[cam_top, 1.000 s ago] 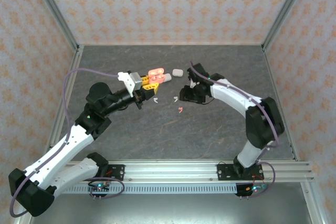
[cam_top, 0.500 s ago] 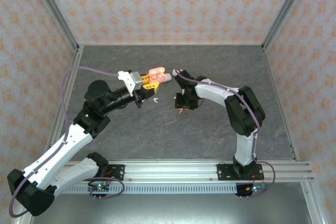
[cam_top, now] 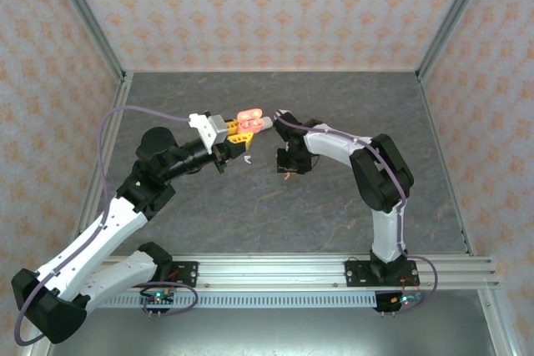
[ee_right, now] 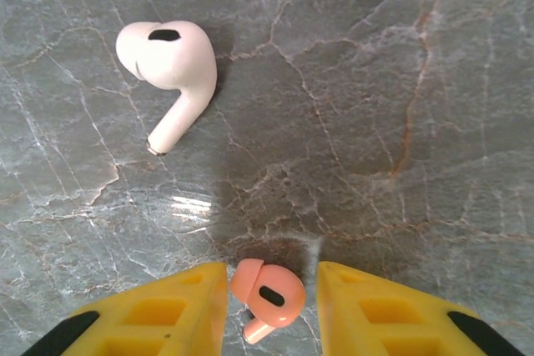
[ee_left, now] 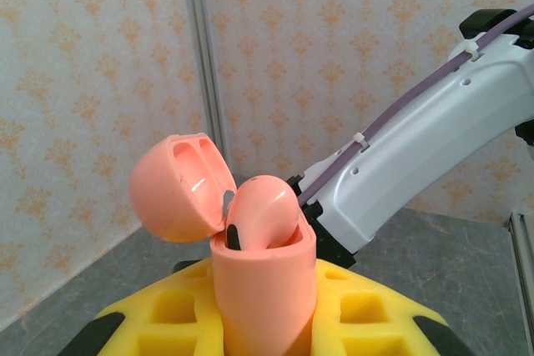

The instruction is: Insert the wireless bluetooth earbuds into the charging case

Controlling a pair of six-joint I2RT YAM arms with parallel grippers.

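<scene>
So my left gripper point(ee_left: 263, 323) is clamped on the salmon charging case point(ee_left: 263, 281), lid open, one salmon earbud point(ee_left: 260, 210) seated inside. My right gripper point(ee_right: 271, 314) straddles the other salmon earbud point(ee_right: 267, 288) on the bench point(ee_right: 400, 122), jaws not pinching yet. I'd centre on its bulb and squeeze gently, dodging the white earbud point(ee_right: 169, 68).

A salmon-red earbud point(ee_right: 269, 294) is seen lying on a grey veined surface point(ee_right: 400, 81), flanked by the yellow fingers point(ee_right: 167, 316) of the right gripper point(ee_right: 271, 279), with a narrow gap visible on its right side. A white earbud point(ee_right: 171, 68) is pictured well apart, stem pointed toward the gripper.
</scene>
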